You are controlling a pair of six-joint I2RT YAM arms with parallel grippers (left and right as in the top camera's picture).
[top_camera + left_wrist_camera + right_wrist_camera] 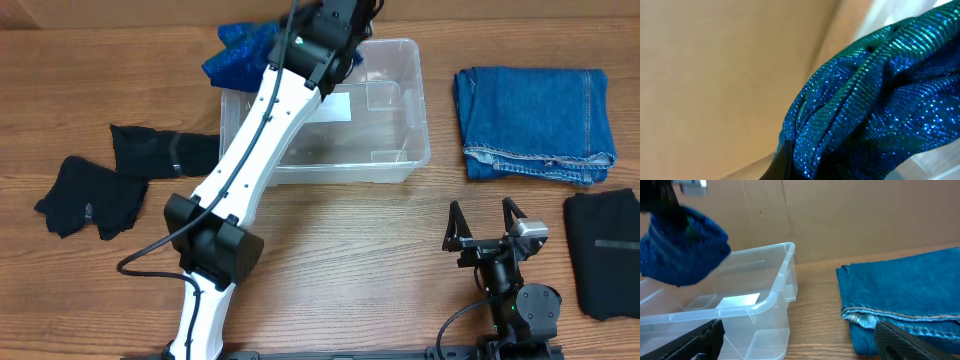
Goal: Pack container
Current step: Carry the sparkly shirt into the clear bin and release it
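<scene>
DESK: Jaws, L and R, status for the caption?

PHOTO: L gripper is clenched on a glittery blue cloth, held up off the table over the far-L corner of the container. L wrist view is partly blue-green sparkle, w/ one dark fingertip against the fabric at btm. R gripper is released, fingers spread wide, sitting near the front edge, R of ctr.

DESK: Where's the container, exactly?

PHOTO: It's a clear plastic bin, upright, open top, far-ctr on the wooden table. Its white label shows through the btm. L arm crosses over its L side. From the R wrist cam the cloth hangs in the air above the bin's far end. Can't tell whether it brushes the rim. From overhead, part of the cloth sticks out past the far-L corner.

DESK: What else is in shot?

PHOTO: Just R of the bin but apart from it are folded blue jeans. At the R edge, nearer the front, is a black garment. On the L, a black strip of fabric lies near the bin's L wall, and a black bundle lies further L. Those two touch.
</scene>
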